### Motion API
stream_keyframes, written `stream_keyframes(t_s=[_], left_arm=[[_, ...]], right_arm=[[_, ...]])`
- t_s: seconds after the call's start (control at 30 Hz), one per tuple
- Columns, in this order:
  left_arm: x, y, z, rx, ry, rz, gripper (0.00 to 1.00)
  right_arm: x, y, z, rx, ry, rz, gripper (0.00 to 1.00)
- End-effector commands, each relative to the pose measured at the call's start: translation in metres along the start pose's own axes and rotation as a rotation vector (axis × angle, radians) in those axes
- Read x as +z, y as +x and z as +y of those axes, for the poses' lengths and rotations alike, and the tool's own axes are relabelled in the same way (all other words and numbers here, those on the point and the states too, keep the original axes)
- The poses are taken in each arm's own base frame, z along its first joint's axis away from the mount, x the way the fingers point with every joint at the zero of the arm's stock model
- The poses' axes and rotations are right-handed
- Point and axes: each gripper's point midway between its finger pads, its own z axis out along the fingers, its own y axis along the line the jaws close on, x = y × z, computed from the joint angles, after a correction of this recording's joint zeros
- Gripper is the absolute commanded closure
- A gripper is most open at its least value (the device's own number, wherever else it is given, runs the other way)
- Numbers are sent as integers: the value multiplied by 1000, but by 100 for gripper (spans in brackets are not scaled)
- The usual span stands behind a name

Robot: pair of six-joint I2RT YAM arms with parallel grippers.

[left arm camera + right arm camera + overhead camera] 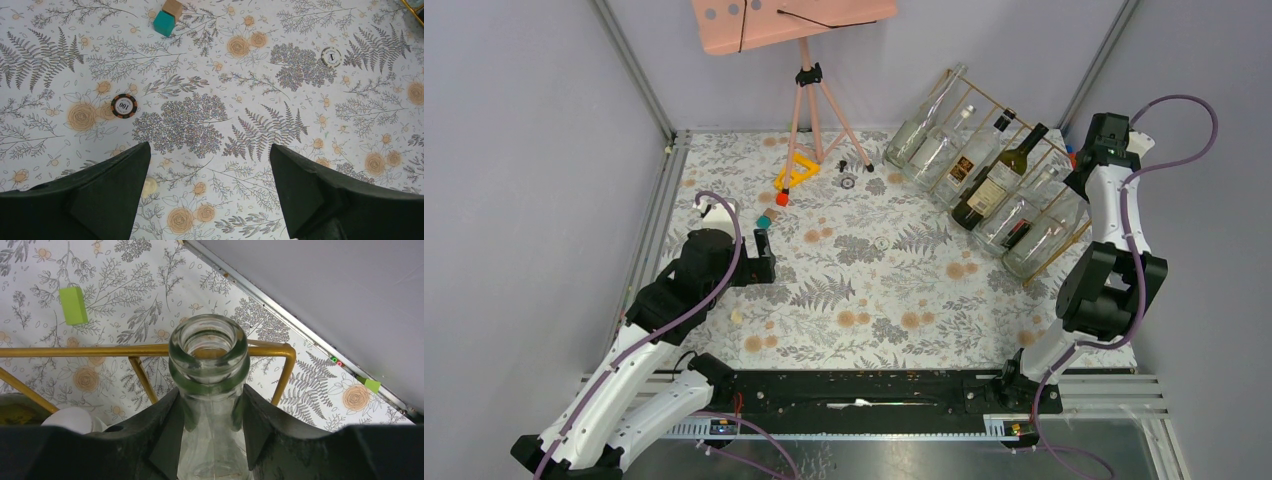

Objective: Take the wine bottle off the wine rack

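Right gripper (210, 412): jaws are sitting narrow, pressing both sides of the neck of an uncapped clear glass wine bottle (209, 367). The bottle is resting in the gold wire wine rack (125, 350), by its end corner. Left gripper (210, 167): jaws are hanging wide above the floral bench (200, 75), holding nothing.

The slanted, box-shaped wine rack of thin gold wire (1004, 105) stands in the far right corner of the flower-printed worktop (874, 290), with glass bottles lying side by side in its cells. The pink tripod stand (809, 90) is to its left, at the far edge. The right claw (210, 410) is at the rack's right end, its fingers (150, 430) against either side of the neck of the clear glass wine bottle (209, 350). The left claw (210, 155) hangs over the worktop's left part, with a round poker chip (124, 105) just ahead and a small teal cube (164, 23) farther ahead.
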Motion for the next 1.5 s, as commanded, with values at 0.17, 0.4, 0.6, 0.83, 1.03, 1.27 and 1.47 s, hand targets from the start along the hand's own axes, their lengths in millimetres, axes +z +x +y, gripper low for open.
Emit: stream_keyframes(t_s=[0.17, 0.4, 0.6, 0.83, 1.03, 1.27, 1.47], left_arm=[[3, -9, -3, 1, 10, -38, 1], [3, -9, -3, 1, 8, -39, 1], [3, -10, -3, 0, 11, -41, 1], [3, -10, -3, 1, 6, -41, 1], [3, -10, -3, 2, 10, -41, 1], [4, -9, -4, 3, 14, -35, 1], [4, -9, -5, 3, 16, -34, 1]], right_arm=[[15, -10, 23, 43, -66, -25, 56], [5, -15, 28, 60, -119, -50, 80], [-14, -23, 28, 72, -163, -90, 98], [-31, -26, 25, 103, -214, -145, 100], [-45, -27, 21, 128, -249, -197, 100], [-58, -31, 17, 141, -276, -251, 100], [-66, -31, 15, 148, -303, -282, 100]])
